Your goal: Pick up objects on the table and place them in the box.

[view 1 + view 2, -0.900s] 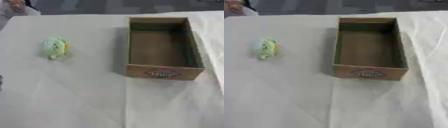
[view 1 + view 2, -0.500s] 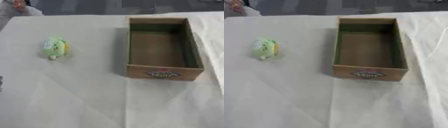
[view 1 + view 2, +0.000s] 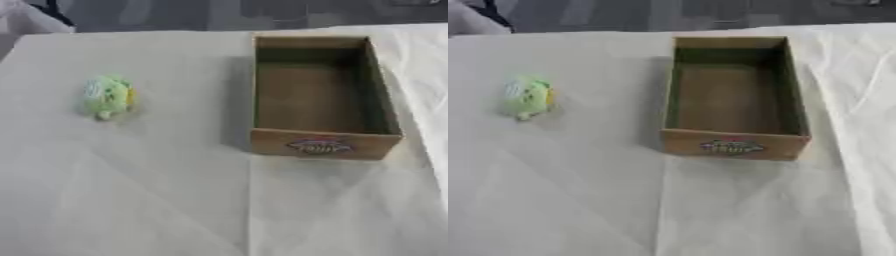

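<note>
A small green object with a yellow patch on its right side lies on the white table cloth, left of centre. To its right stands an open brown cardboard box with a red-and-white label on its near wall; nothing shows inside it. The green object and the box are well apart. Neither of my hands appears in either eye view.
The white cloth has creases and a fold ridge along the right side. At the far left corner a person's pale sleeve shows beyond the table edge. Dark floor lies behind the table.
The small dark shape at the left edge of the left eye view is gone. The green object and the box have not moved.
</note>
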